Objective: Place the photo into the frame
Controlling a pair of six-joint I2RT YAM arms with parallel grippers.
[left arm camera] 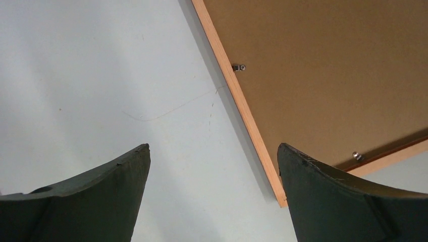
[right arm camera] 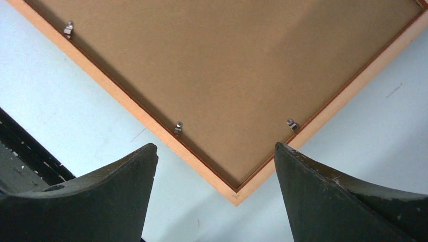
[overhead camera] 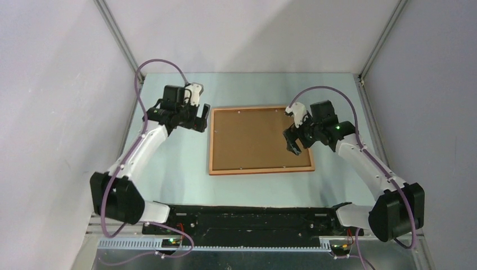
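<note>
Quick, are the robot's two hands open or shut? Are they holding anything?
Left gripper: open, holding nothing, by the frame edge.
Right gripper: open, holding nothing, over the frame's right part.

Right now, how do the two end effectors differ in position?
The left end effector is over the table, the right end effector over the backing board. The left sits by the frame's far left corner, the right midway along its right side. Both are open, empty.

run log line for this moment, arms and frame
left gripper: open, empty, left of frame | right gripper: open, empty, over frame's right part | frame: flat on table, backing board up | photo: not visible
</note>
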